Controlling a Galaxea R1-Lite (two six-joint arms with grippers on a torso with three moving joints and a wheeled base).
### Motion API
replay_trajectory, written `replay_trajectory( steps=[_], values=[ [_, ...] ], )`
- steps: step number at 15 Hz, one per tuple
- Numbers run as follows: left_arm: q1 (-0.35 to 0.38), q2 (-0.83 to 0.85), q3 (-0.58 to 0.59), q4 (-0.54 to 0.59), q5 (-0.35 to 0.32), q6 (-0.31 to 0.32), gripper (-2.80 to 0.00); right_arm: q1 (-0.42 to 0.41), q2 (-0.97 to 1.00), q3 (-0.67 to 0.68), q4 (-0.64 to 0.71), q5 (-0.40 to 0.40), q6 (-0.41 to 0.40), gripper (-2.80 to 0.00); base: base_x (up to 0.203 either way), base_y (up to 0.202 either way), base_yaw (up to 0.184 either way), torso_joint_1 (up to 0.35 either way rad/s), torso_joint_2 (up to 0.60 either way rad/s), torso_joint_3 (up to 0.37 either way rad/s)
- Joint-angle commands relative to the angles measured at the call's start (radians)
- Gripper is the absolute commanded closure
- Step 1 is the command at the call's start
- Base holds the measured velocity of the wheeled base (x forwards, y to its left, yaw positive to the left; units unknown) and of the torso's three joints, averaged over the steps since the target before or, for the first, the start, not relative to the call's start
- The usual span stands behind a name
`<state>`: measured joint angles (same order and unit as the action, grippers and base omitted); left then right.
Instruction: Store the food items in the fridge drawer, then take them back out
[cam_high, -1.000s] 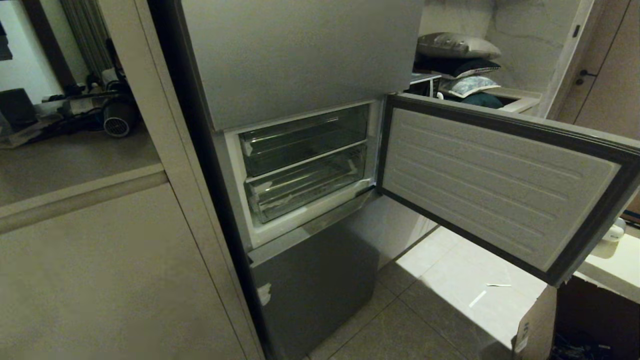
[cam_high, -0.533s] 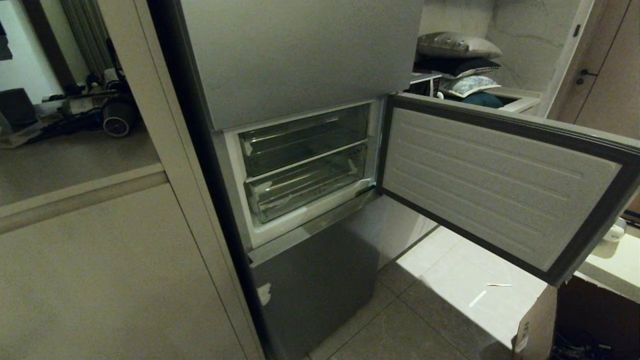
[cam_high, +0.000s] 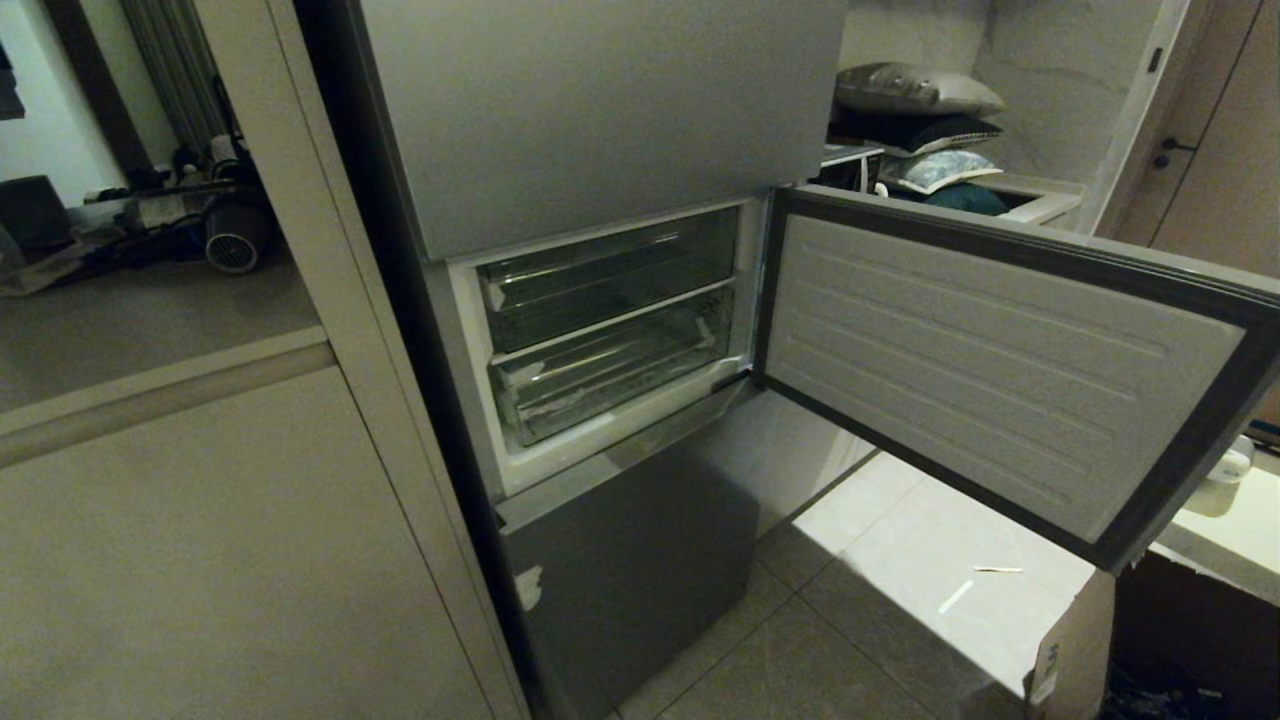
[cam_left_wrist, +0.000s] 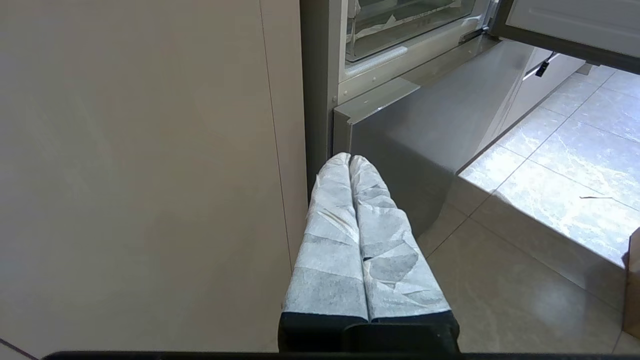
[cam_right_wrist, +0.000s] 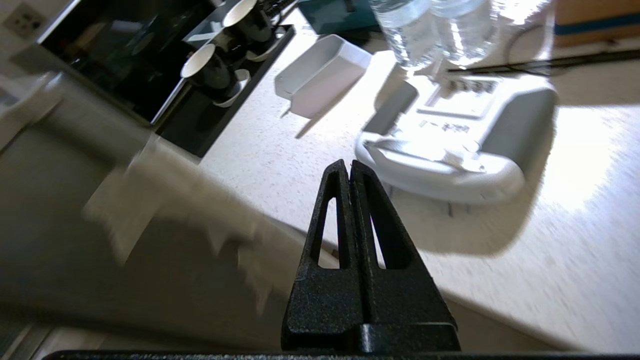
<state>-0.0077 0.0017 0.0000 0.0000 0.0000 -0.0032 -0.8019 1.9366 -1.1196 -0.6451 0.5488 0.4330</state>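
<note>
Head view: neither arm in frame. Fridge door (cam_high: 1000, 370) swung open to the right. Fridge drawer (cam_high: 610, 370) sits pushed in, lower of two clear bins, under the shallower clear tray (cam_high: 608, 275); its long axis runs side to side across the opening, front lip facing out toward the camera, white sticker scraps on the front. Contents can't be made out; no food items visible.

Left wrist view: left gripper (cam_left_wrist: 350, 160) pressed fully together, white-wrapped fingers (cam_left_wrist: 330, 235) touching, holding nothing. It hangs low, pointing at the grey lower fridge panel (cam_left_wrist: 425, 140); a corner of the fridge drawer (cam_left_wrist: 400, 25) is above and beyond the tips, well apart.

Right wrist view: right gripper (cam_right_wrist: 349, 167) black, clamped together tip to tip, empty. It points over a pale counter (cam_right_wrist: 550, 250); a white appliance (cam_right_wrist: 450, 140) lies just beyond the tips, water bottles (cam_right_wrist: 430, 30) and a white tray (cam_right_wrist: 320, 75) farther on, cups (cam_right_wrist: 215, 65) off to the side. Drawer not in this view.
</note>
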Motion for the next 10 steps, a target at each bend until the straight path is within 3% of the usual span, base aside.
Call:
replay_trajectory(
  steps=[1, 10],
  values=[
    [0.0, 0.001, 0.0, 0.0, 0.0, 0.0, 0.0, 0.009, 0.057, -0.051, -0.004, 0.04, 0.003, 0.0, 0.0, 0.0, 0.0, 0.0, 0.0, 0.0],
    [0.0, 0.001, 0.0, 0.0, 0.0, 0.0, 0.0, 0.009, 0.055, -0.04, 0.001, 0.273, -0.005, 0.0, 0.0, 0.0, 0.0, 0.0, 0.0, 0.0]
  ],
)
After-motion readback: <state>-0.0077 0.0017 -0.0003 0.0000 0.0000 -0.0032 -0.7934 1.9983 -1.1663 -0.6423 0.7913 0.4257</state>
